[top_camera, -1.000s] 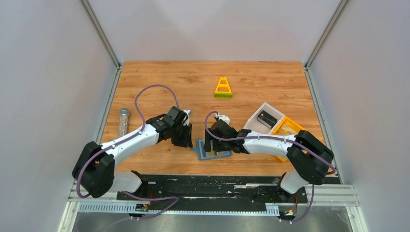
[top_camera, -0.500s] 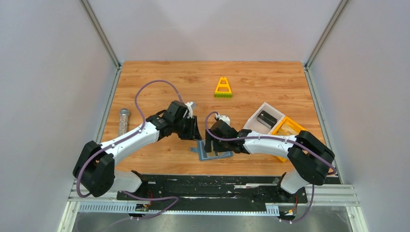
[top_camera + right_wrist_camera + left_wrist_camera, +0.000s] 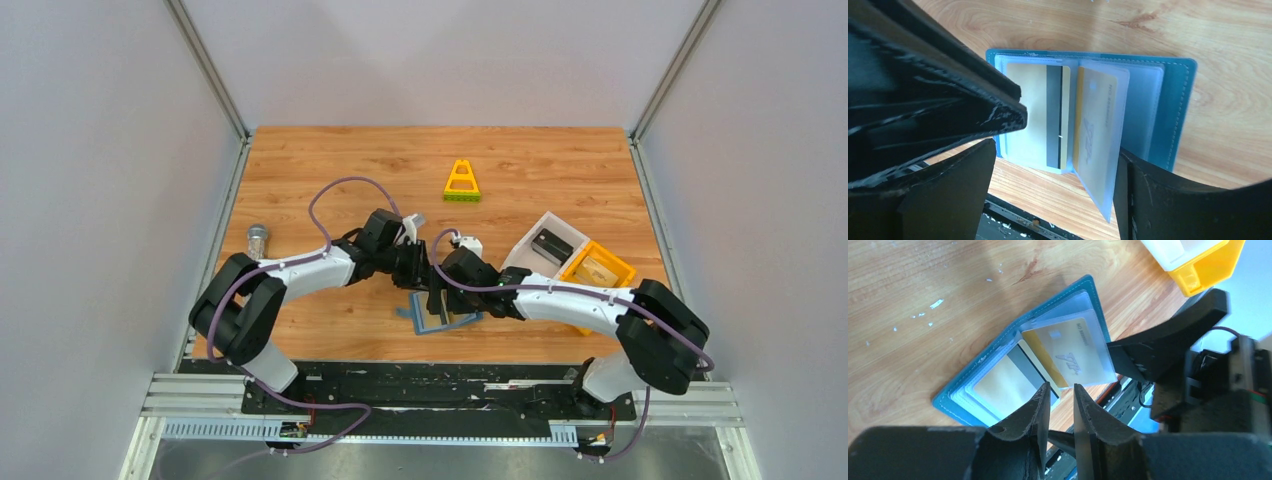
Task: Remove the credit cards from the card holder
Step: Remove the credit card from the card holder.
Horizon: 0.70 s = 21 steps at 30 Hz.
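We are finding the card holder [image 3: 1178,100] lying open on the worktop [image 3: 540,170] near its front edge, with the visible credit cards [image 3: 1095,125] sitting in clear sleeves and none out yet. The left end effector [image 3: 1060,388] is hovering above them, narrow and empty, while the right end effector [image 3: 1073,150] is standing wide around a raised sleeve.

Your left arm [image 3: 300,272] folds back sharply at the elbow close to its base, then runs right toward the middle with the wrist tipped downward. Your right arm [image 3: 570,298] stretches left from its base in one long, low line, so the two wrists come nearly head to head at the centre. Your left fingers [image 3: 1040,405] stand almost together, with only a narrow slit between them and nothing gripped. Your right fingers [image 3: 1168,205] are spread wide apart and point down at the desk.
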Each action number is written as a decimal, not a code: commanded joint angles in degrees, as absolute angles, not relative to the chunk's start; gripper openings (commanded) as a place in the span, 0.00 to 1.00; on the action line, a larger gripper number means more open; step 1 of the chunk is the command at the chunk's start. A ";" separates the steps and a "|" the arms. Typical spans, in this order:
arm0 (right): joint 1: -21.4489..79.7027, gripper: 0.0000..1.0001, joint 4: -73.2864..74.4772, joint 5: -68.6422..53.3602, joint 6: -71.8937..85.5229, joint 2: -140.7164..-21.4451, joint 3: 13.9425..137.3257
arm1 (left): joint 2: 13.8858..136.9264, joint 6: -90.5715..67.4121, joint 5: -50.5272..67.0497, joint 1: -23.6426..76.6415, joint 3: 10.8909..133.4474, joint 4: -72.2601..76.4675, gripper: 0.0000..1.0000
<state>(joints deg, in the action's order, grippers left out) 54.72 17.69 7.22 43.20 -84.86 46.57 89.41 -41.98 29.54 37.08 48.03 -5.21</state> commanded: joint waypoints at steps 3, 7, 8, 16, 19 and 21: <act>55.14 0.82 23.70 10.58 44.80 -79.74 47.49 | 92.68 -42.83 32.93 37.22 45.87 1.50 0.29; 55.08 0.80 26.72 10.75 45.48 -75.86 47.24 | 91.17 -41.28 29.90 37.24 44.11 -0.53 0.29; 55.14 0.78 27.28 10.88 45.60 -75.06 47.35 | 90.89 -40.94 29.41 37.21 43.63 -1.19 0.29; 55.04 0.57 27.02 9.94 44.27 -75.53 49.65 | 88.45 -39.54 25.62 37.23 39.86 -3.48 0.29; 55.03 0.55 25.23 9.13 43.56 -76.44 49.79 | 87.54 -39.09 24.76 37.22 39.08 -4.16 0.29; 54.20 0.55 21.05 6.79 42.46 -77.29 48.39 | 86.87 -38.70 24.14 37.18 38.78 -4.76 0.29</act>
